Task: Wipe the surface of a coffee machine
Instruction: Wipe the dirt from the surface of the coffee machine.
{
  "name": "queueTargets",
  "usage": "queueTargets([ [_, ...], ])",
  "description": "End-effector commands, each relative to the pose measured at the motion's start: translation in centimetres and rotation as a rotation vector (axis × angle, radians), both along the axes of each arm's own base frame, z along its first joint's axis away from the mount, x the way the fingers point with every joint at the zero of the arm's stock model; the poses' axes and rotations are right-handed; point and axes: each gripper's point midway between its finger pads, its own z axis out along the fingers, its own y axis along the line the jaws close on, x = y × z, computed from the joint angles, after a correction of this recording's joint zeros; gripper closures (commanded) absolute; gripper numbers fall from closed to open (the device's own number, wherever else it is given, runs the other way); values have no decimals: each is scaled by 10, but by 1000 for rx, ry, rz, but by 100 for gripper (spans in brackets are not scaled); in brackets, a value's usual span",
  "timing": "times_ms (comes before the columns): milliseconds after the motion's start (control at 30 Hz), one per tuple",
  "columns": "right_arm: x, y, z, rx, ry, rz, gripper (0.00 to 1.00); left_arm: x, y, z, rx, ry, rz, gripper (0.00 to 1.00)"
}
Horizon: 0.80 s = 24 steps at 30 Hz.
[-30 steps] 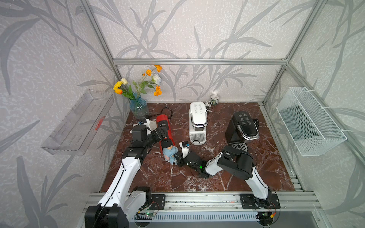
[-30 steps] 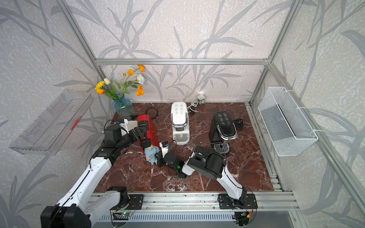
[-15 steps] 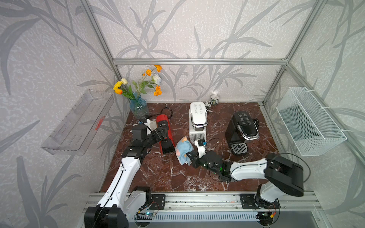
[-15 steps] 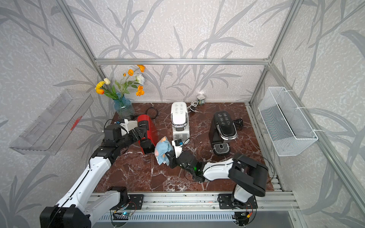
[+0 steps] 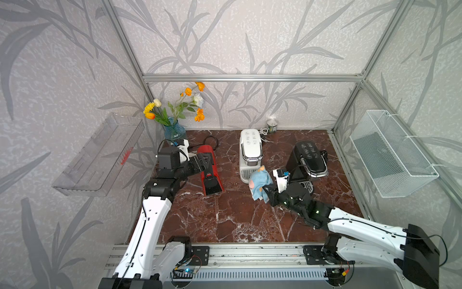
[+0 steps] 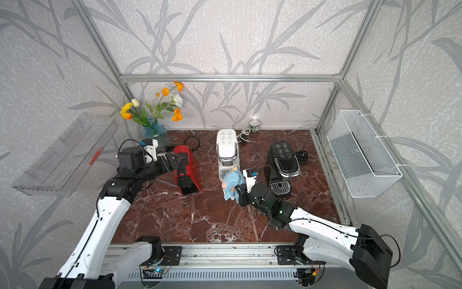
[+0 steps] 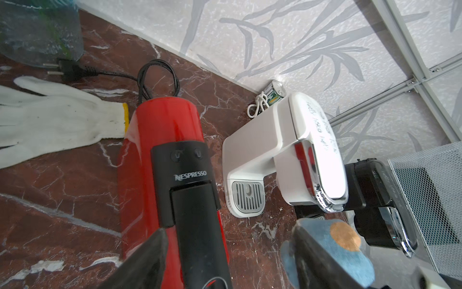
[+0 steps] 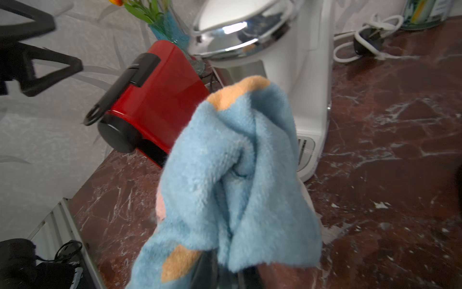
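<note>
Blue fleecy cloth (image 5: 260,181) is pinched in the closed right claw (image 5: 265,191), raised off the table (image 5: 225,217) just before the white coffee machine (image 5: 250,147). The black coffee machine (image 5: 308,160) crowds its right. The left claw (image 5: 205,162) gapes empty over the red coffee machine (image 5: 210,175), with a white glove (image 7: 55,125) beside it.

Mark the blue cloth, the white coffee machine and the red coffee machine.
blue cloth (image 5: 260,181): in a top view, middle of the bunched fabric.
white coffee machine (image 5: 250,146): in a top view, on its top lid.
red coffee machine (image 7: 162,122): left wrist view, on the red rear shell.
</note>
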Motion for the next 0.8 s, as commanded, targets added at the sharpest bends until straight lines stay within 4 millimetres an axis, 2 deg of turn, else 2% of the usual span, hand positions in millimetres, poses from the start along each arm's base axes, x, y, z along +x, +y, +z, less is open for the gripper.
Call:
queueTargets([
  [0,6,-12,-17,-18,85,-20,100,1,-20,6,17,15,-86,24],
  [200,46,0,-20,20,78,-21,100,13,-69,12,11,5,-188,24],
  [433,95,47,-23,143,-12,51,100,44,-117,6,32,48,-270,24],
  [533,118,51,-23,223,-87,17,100,65,-128,5,45,56,-266,24],
  [600,135,48,-38,265,-80,-35,100,81,-131,4,62,59,-249,24],
  [767,157,50,-52,340,-169,-80,100,110,-151,7,76,89,-287,25],
])
